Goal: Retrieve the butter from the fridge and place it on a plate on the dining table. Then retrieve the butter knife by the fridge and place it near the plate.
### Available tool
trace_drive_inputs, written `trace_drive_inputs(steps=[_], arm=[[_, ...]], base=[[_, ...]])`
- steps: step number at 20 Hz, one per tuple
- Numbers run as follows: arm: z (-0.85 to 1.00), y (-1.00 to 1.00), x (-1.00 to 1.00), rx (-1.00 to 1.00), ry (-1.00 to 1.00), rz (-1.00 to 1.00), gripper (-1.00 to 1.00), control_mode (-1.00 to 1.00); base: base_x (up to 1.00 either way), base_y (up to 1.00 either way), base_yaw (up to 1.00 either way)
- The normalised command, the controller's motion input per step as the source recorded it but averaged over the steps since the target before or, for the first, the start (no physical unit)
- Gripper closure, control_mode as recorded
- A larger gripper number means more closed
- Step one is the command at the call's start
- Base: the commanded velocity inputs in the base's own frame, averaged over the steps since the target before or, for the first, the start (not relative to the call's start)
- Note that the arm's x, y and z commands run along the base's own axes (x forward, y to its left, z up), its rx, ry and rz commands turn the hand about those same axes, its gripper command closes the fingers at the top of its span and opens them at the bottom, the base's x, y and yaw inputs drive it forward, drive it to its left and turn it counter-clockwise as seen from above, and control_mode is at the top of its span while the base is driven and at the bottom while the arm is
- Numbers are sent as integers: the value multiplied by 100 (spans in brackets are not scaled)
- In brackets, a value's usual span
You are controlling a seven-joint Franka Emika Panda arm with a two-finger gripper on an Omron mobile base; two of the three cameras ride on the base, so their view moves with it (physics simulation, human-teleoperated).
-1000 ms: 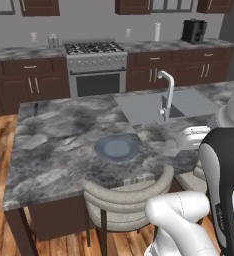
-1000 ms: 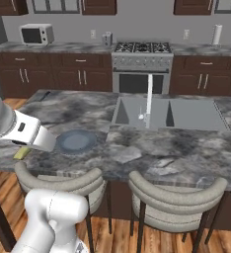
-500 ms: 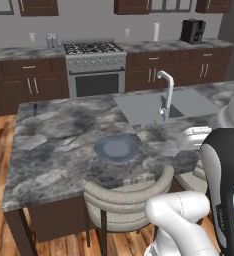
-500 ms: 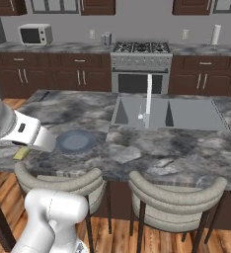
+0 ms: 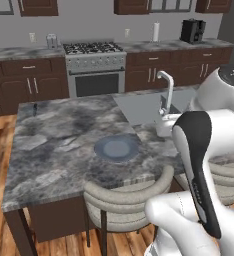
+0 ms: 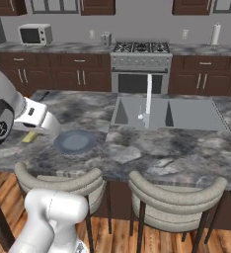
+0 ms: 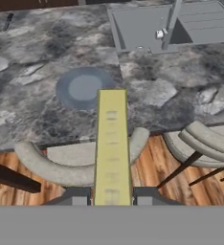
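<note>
My gripper (image 7: pixel 111 196) is shut on the butter (image 7: pixel 111 143), a thin yellow stick that juts forward between the finger tips. It hangs above the stools at the near edge of the dining table (image 7: pixel 32 110), short of the grey-blue plate (image 7: pixel 84 87). From the right base the butter (image 6: pixel 29 137) shows under my hand, just left of the plate (image 6: pixel 75 141). The plate (image 5: pixel 116 148) lies bare on the marbled top. A slim dark butter knife (image 5: pixel 35 108) lies at the table's far left corner, and the fridge is out of view.
A sink (image 6: pixel 167 113) with a tall faucet (image 6: pixel 148 99) is set in the table right of the plate. Padded stools (image 6: pixel 63 180) stand along the near edge. A stove (image 5: pixel 94 67) and dark cabinets line the back wall.
</note>
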Motion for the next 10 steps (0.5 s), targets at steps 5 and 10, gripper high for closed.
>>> trace_drive_inputs(steps=[5,10], arm=[[-50,40,90,0,10,4,100,-100],[-58,22,89,0,0,0,100,-100]], base=[[0,0,0],[0,0,0]])
